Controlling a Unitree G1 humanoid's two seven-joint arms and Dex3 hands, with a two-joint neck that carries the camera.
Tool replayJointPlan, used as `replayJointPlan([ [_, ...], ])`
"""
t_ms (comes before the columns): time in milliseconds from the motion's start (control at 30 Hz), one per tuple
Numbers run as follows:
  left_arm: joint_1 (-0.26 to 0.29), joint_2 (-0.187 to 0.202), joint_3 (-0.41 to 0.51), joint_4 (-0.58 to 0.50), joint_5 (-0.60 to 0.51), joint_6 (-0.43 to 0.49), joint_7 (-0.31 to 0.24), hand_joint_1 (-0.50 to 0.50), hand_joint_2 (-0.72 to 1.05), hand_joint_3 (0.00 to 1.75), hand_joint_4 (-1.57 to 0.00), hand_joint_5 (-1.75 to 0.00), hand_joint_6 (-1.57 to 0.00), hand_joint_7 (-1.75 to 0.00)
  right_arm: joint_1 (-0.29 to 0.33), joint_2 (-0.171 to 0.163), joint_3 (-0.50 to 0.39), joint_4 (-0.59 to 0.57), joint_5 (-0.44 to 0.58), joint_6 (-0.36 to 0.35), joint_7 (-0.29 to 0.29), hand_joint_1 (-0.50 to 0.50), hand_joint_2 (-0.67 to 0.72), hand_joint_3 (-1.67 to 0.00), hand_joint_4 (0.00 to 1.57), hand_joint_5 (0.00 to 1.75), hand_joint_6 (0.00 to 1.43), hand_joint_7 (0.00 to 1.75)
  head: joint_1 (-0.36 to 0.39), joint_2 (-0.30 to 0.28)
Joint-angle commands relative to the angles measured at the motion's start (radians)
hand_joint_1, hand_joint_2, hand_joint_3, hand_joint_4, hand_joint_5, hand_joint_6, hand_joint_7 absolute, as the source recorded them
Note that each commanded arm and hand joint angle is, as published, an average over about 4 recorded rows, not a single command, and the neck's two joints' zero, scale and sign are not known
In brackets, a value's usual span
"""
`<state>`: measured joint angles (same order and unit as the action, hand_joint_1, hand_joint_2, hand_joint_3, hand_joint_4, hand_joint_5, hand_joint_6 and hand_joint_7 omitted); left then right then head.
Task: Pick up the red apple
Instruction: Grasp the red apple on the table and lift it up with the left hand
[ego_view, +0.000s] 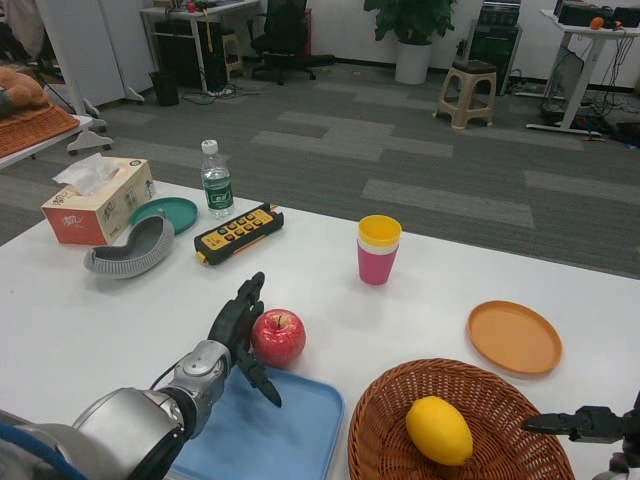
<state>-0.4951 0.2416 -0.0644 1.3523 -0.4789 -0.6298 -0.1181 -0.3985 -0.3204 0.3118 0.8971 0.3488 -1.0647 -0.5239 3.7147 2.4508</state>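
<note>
**Left hand set against the apple, grasp not closed**

While the robot leans over the white table (330, 290), its right hand (585, 424) waits low at the near right corner, beside the brown wicker basket (380, 430) that holds a yellow lemon (438, 430); only some dark fingers pointing left are visible, and I cannot tell if they are spread or curled. Near the left side lies a light blue plastic tray (290, 440).

At the far edge of this tray stands the round red apple (278, 338), upright, with its stem up. The left hand (238, 335) is at the apple's left side, the fingers spread: upper ones rise behind the fruit, a lower one reaches under its front. They seem to touch the skin, but they do not wrap it yet. In my judgement this is the grasping step. The next move asks the fingers to close around the apple evenly, and only then to lift, because a round smooth fruit can roll away toward the right.

Farther away stand a yellow cup stacked in a pink cup (378, 250) and a flat orange plate (515, 337). Behind them are a yellow-and-black remote controller (238, 233), a grey curved piece (130, 250), a teal dish (170, 212), a clear water bottle with green label (216, 180) and an orange tissue box (98, 202). Writing on the box and the label is too small to read.
</note>
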Motion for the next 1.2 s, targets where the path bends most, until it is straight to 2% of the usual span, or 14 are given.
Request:
replayJointPlan([
  [33,-0.011,-0.002,-0.006,0.007,0.007,0.009,0.001,-0.5,-0.7,0.09,0.0,0.0,-0.04,0.0,0.009,-0.005,0.0,-0.014,0.008,-0.007,-0.005,0.38,0.72,0.0,0.0,0.0,0.0,0.0,0.0,0.0],
  [133,-0.011,-0.002,-0.007,0.007,0.008,0.025,0.0,-0.5,-0.55,0.09,0.0,0.0,-0.17,0.0,0.01,-0.005,0.0,-0.016,0.009,-0.007,-0.005,0.38,0.72,0.0,0.0,0.0,0.0,0.0,0.001,-0.001],
  [267,-0.012,-0.001,-0.008,0.006,0.029,0.068,0.0,-0.5,0.12,0.09,0.0,0.0,-0.33,-0.02,0.012,-0.003,0.0,-0.018,0.008,-0.008,-0.005,0.38,0.72,0.0,0.0,0.0,0.0,0.0,0.001,-0.001],
  [367,-0.013,-0.001,-0.007,0.005,0.032,0.086,-0.005,-0.49,0.47,0.09,0.0,0.0,-0.54,-0.1,0.014,-0.002,0.0,-0.02,0.007,-0.008,-0.005,0.38,0.72,0.0,0.0,0.0,0.0,0.0,0.0,-0.002],
  [500,-0.014,-0.001,-0.005,0.005,0.024,0.125,-0.037,-0.39,0.43,0.09,0.0,0.0,-0.79,-0.23,0.018,0.0,0.0,-0.026,0.007,-0.008,-0.005,0.38,0.72,0.0,0.0,0.0,0.0,0.0,0.001,-0.003],
  [633,-0.015,-0.001,-0.004,0.005,0.021,0.14,-0.06,-0.26,0.38,0.07,-0.02,0.0,-0.95,-0.37,0.02,0.001,0.0,-0.028,0.007,-0.008,-0.005,0.38,0.69,0.0,0.0,0.0,0.0,0.0,0.003,-0.002],
  [733,-0.015,0.0,-0.003,0.005,0.021,0.149,-0.071,-0.23,0.34,0.04,-0.02,0.0,-1.01,-0.49,0.021,0.001,0.002,-0.03,0.007,-0.008,-0.005,0.38,0.71,0.0,0.0,0.0,0.0,0.0,0.005,-0.002],
  [867,-0.016,0.002,-0.006,0.004,0.041,0.179,-0.08,-0.32,0.38,0.09,0.0,0.0,-0.98,-0.59,0.023,0.001,0.003,-0.033,0.007,-0.008,-0.005,0.38,0.72,0.0,0.0,0.0,0.0,0.0,0.003,-0.004],
  [967,-0.017,0.005,-0.007,-0.002,0.101,0.226,-0.084,-0.32,0.52,0.09,0.0,0.0,-0.97,-0.68,0.028,0.001,0.003,-0.039,0.007,-0.008,-0.005,0.38,0.72,0.0,0.0,0.0,0.0,0.0,-0.002,-0.006],
  [1067,-0.025,0.015,-0.006,-0.01,0.196,0.29,-0.097,-0.31,0.83,0.09,0.0,0.0,-0.96,-0.79,0.034,0.001,0.003,-0.046,0.007,-0.008,-0.005,0.38,0.72,0.0,0.0,0.0,0.0,0.0,-0.003,-0.007],
  [1133,-0.03,0.017,-0.005,-0.008,0.218,0.302,-0.098,-0.3,1.0,0.09,0.0,0.0,-0.93,-0.84,0.036,0.001,0.002,-0.05,0.007,-0.008,-0.005,0.38,0.72,0.0,0.0,0.0,0.0,0.0,-0.003,-0.007],
  [1200,-0.033,0.017,0.001,-0.005,0.223,0.306,-0.098,-0.29,1.05,0.09,0.0,0.0,-0.86,-0.86,0.039,0.001,0.003,-0.053,0.007,-0.008,-0.005,0.38,0.72,0.0,0.0,0.0,0.0,0.0,-0.003,-0.007],
])
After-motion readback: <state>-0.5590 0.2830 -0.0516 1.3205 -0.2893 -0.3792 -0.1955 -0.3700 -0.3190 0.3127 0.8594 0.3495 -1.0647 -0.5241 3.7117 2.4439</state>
